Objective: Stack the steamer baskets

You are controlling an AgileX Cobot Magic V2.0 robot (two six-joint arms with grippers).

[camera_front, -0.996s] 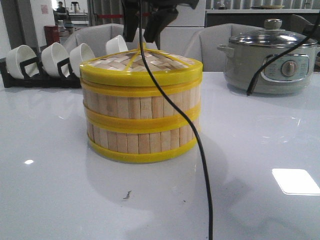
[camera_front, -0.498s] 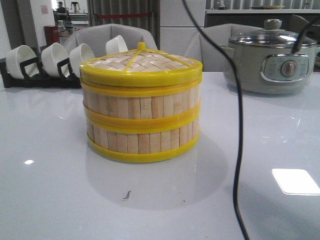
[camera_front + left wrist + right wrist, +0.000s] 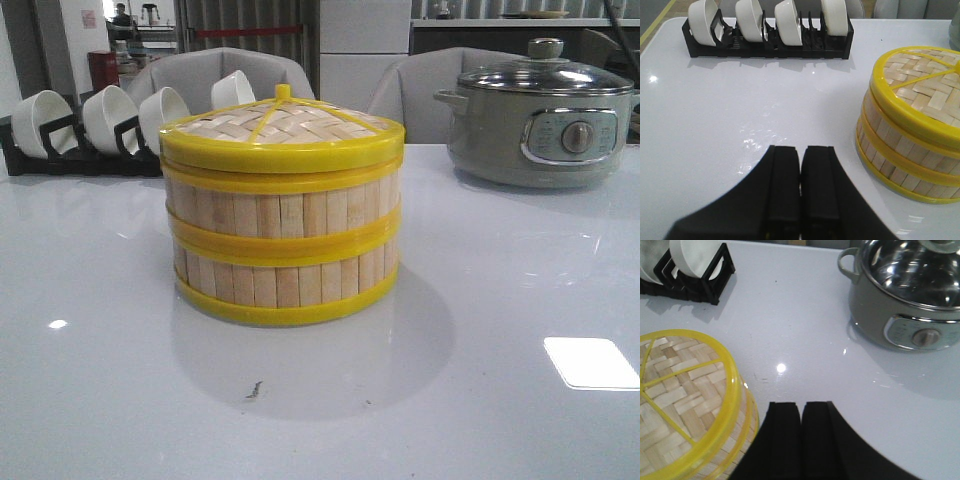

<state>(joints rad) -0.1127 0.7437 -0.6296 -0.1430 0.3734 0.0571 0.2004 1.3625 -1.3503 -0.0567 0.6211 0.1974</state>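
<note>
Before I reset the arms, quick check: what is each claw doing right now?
Left claw: closed, holding nothing, over bare table beside the steamer baskets.
Right claw: closed, holding nothing.

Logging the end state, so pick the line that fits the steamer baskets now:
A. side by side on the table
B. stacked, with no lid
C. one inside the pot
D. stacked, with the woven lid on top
D: the front view shows the two steamer baskets stacked, the woven lid closing the top.
</note>
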